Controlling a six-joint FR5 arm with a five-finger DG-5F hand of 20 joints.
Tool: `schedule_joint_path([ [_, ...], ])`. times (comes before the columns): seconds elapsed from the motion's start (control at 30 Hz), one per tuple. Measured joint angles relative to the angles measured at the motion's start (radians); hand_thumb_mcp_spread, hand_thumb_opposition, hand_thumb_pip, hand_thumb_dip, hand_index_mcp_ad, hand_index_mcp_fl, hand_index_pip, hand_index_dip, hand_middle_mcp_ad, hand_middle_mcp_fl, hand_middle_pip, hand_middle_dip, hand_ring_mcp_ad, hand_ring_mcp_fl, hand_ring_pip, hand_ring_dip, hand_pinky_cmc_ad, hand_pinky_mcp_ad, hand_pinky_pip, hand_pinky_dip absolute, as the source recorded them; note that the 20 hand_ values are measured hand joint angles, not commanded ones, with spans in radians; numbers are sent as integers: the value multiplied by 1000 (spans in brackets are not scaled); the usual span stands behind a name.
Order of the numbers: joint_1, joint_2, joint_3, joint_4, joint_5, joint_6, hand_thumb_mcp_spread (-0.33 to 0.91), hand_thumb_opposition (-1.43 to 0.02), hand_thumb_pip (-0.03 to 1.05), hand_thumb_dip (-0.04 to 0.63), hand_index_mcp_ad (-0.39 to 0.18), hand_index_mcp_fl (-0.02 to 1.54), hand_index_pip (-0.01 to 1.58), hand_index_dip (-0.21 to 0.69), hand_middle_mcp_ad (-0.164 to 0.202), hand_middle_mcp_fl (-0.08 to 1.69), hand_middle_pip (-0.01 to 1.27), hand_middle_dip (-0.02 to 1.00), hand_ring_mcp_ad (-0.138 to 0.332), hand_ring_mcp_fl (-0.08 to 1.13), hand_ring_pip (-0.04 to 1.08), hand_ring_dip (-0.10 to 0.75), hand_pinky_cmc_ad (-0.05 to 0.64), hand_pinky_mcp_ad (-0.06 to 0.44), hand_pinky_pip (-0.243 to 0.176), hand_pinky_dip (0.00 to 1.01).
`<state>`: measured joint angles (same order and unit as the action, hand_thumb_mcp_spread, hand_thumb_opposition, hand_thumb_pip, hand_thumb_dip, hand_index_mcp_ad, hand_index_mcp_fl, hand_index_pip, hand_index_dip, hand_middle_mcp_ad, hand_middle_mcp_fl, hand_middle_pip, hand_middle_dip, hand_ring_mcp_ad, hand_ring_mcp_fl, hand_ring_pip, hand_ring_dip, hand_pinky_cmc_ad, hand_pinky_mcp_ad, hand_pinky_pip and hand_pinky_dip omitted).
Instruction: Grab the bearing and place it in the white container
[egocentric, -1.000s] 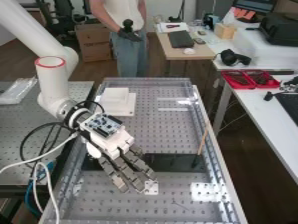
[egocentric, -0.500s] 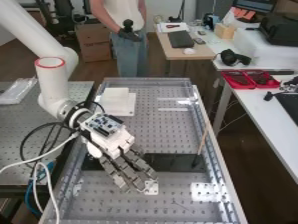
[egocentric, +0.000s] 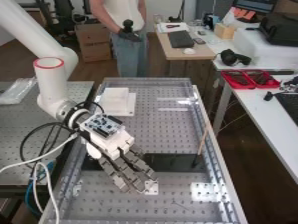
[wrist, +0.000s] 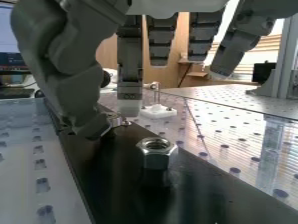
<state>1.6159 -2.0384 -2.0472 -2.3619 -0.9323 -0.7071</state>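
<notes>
Hand (egocentric: 121, 144) points to 5 o'clock in the high view — I've got the bearing (wrist: 119, 120) pinched between thumb and one of the fingers, others straight, at the dark bar (egocentric: 174, 162). Hex nut (wrist: 157, 153) upright on it — white container (egocentric: 116, 96) at the hand's 12 o'clock.

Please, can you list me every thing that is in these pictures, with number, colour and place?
Bench: one, grey, centre
Bar: one, black, across bench
Nut: one, silver, on bar
Shiny piece: one, silver, beyond nut, unclear
Stick: one, light brown, over bar
White box: one, white, bench's far end
Case: one, black, right table
Carton: one, brown, floor behind
Arm: one, white, left
Hand: one, dark grey, above bar
</notes>
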Motion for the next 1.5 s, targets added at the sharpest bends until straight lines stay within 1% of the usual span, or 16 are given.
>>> schedule_joint_path([
  [0.23, 0, -2, 1, -4, -4, 7, 387, -826, 700, 284, -19, 10, 1555, 115, 44, 9, 124, 188, 176, -2, 77, 91, 340, 194, -89, 475],
  [0.5, 1, -1, -4, 10, -5, 5, 387, -826, 700, 281, -21, 14, 1555, 106, 44, 9, 126, 188, 176, -2, 77, 91, 340, 197, -89, 475],
  [0.63, 1, -1, -5, 9, -5, 6, 387, -826, 703, 281, -21, 72, 1557, 110, 42, 7, 126, 188, 176, -2, 77, 91, 340, 197, -89, 475],
  [0.77, 0, -2, -4, 5, -8, 6, 387, -826, 703, 281, -19, 99, 1552, 80, 42, 7, 124, 188, 176, -2, 80, 91, 340, 197, -89, 475],
  [1.1, -3, -5, -2, 9, -15, 5, 389, -826, 703, 281, -17, 113, 1550, 77, 45, 9, 126, 188, 176, -2, 79, 91, 340, 194, -89, 475],
  [1.2, -4, -5, -2, 20, -18, 0, 384, -829, 698, 281, -17, 127, 1545, 77, 42, 9, 126, 188, 176, -2, 79, 91, 340, 197, -89, 475],
  [1.3, -4, -2, -2, 25, -20, -3, 382, -829, 675, 281, -17, 176, 1543, 77, 42, 9, 126, 188, 176, -2, 82, 91, 340, 199, -89, 475],
  [1.4, -5, 2, -2, 28, -21, -5, 382, -829, 674, 281, -17, 176, 1546, 80, 44, 42, 126, 188, 175, -2, 79, 91, 340, 185, -89, 471],
  [1.43, -5, 2, -1, 27, -22, -5, 382, -829, 674, 281, -17, 178, 1545, 68, 44, 37, 124, 188, 176, -2, 84, 91, 340, 185, -79, 476],
  [1.5, -7, 3, -1, 25, -25, -7, 382, -829, 661, 281, -19, 213, 1543, 63, 42, 44, 126, 188, 175, -2, 82, 91, 340, 185, -75, 478],
])
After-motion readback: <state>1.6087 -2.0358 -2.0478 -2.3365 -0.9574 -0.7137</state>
